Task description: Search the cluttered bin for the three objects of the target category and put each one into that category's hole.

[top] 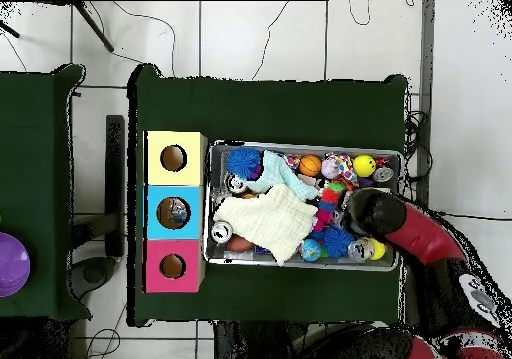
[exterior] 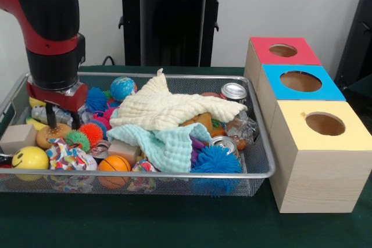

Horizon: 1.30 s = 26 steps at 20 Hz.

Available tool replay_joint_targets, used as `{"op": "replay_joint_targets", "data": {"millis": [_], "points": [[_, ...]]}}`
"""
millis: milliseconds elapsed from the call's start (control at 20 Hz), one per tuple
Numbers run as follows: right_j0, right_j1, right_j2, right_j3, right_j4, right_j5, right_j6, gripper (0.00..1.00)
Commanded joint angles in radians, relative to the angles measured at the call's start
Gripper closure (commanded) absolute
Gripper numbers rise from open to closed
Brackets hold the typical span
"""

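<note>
A wire mesh bin (exterior: pixel 174 173) holds a jumble of toys. My gripper (exterior: pixel 63 122) hangs over its left part, open, with nothing seen between its fingers (exterior: pixel 51 118). Its tips are just above a toy hamburger (exterior: pixel 49 136) and beside an orange spiky ball (exterior: pixel 91 132). Around it lie a yellow smiley ball (exterior: pixel 29 158), a basketball (exterior: pixel 114 164), a globe ball (exterior: pixel 122 87) and a wooden block (exterior: pixel 17 137). A cream cloth (exterior: pixel 168 105) and a teal cloth (exterior: pixel 168 143) cover the middle. In the overhead view the arm (top: pixel 375 213) hides the gripper.
Three wooden boxes stand right of the bin, each with a round hole: red top (exterior: pixel 283 50), blue top (exterior: pixel 300 81), yellow top (exterior: pixel 324 124). Two cans (exterior: pixel 233 91) (exterior: pixel 224 142) and a big blue spiky ball (exterior: pixel 216 160) lie at the bin's right end.
</note>
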<state>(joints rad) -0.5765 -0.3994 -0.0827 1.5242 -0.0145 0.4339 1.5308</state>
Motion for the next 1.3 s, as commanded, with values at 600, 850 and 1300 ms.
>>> {"op": "replay_joint_targets", "data": {"millis": [600, 850, 1300], "points": [[0.066, 0.023, 0.073, 0.262, 0.044, -0.229, 0.294, 0.00], [0.065, 0.003, 0.074, 0.321, 0.071, -0.257, 0.299, 0.00], [0.004, -0.043, 0.102, 0.404, 0.095, -0.258, 0.248, 0.00]]}}
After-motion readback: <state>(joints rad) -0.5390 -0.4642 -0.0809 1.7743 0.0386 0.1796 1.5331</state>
